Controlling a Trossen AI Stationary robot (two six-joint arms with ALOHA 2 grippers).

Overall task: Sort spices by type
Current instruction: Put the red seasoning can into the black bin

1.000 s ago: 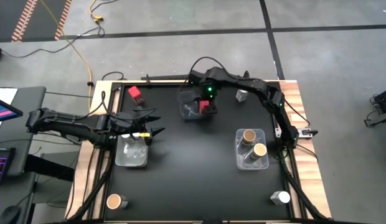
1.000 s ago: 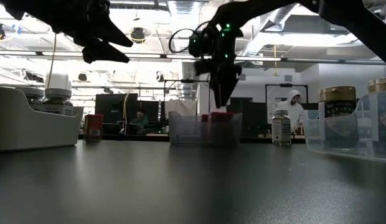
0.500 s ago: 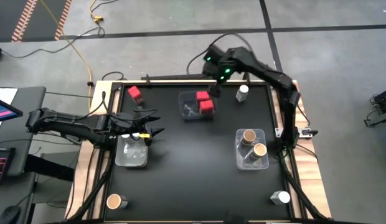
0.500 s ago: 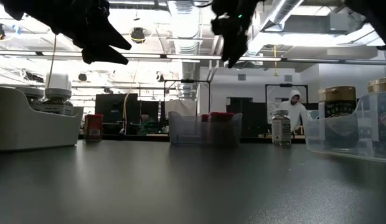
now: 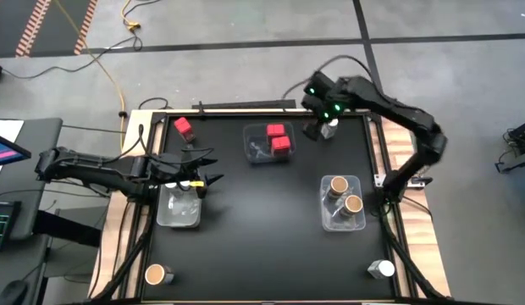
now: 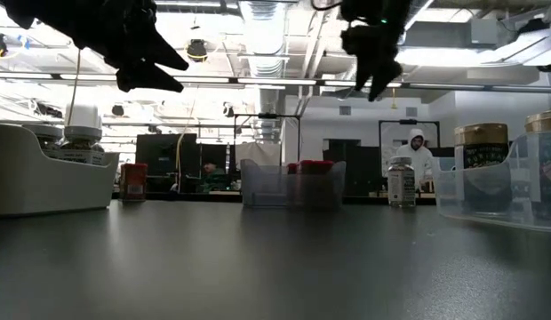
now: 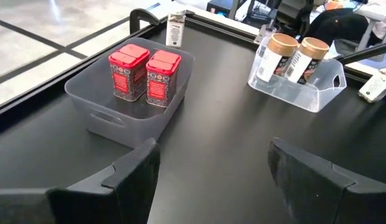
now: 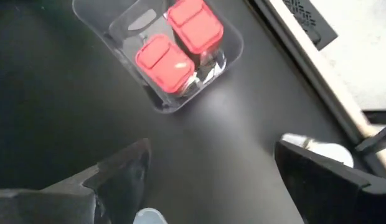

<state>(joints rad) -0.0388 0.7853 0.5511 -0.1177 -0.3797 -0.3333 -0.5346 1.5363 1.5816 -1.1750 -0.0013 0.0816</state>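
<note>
A lab: exposed ceiling ducts (image 6: 258, 22), monitors (image 6: 160, 160), concrete floor (image 5: 245, 21) (cables trailing)

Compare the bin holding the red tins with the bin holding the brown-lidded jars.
The red-tin bin sits near the table's far edge; the jar bin sits toward the right side. The first holds two square red tins; the second holds two round brown-lidded jars. Both are clear plastic, each holding one kind.

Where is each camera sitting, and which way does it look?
High: above, looking straight down; both arms show.
Low: at tabletop height, looking across; arms hang above.
Left wrist: on the left arm, facing the bin of red spice tins; own open pincer below.
Right wrist: on the right arm, looking down; own open pincer.
Shared: both wrists see those tins.
</note>
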